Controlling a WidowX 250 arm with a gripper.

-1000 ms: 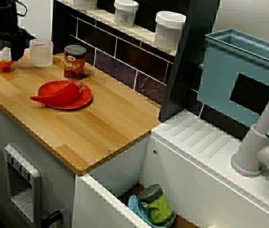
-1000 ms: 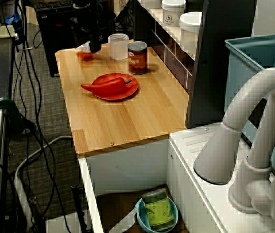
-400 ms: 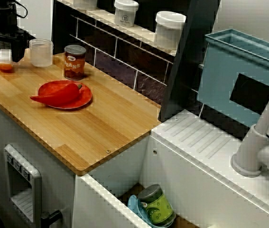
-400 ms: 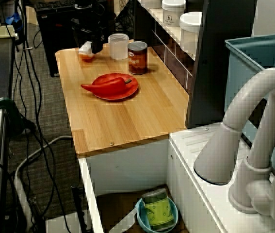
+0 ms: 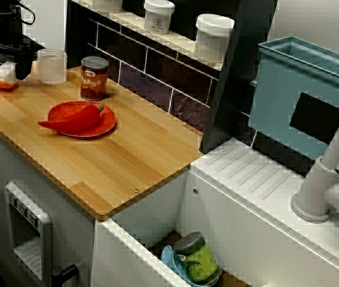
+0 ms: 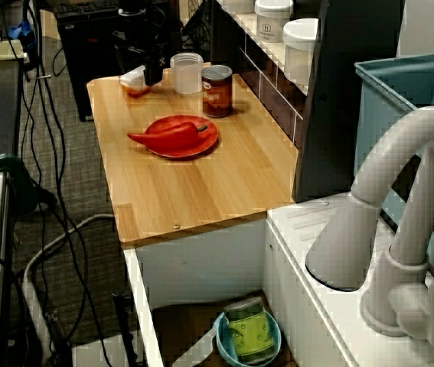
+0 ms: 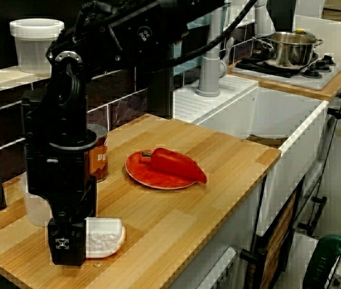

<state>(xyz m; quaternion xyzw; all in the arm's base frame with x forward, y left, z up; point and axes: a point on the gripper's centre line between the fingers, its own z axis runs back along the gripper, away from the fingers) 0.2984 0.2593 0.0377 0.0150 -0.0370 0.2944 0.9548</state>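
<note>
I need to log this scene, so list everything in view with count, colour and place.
counter: one, light wood, beside the sink
plate: one, red, mid-counter
pepper: one, red, lying on the plate
can: one, red label, behind the plate
cup: one, clear plastic, beside the can
small block: one, white over orange, at the counter's end away from the sink
jars: at least two, white, on the shelf
bin: one, blue, past the counter
faucet: one, white, at the sink
mug: one, green, in a blue bowl in the sink
pot: one, steel, on the stove
gripper: one, black, right beside the small block
</note>
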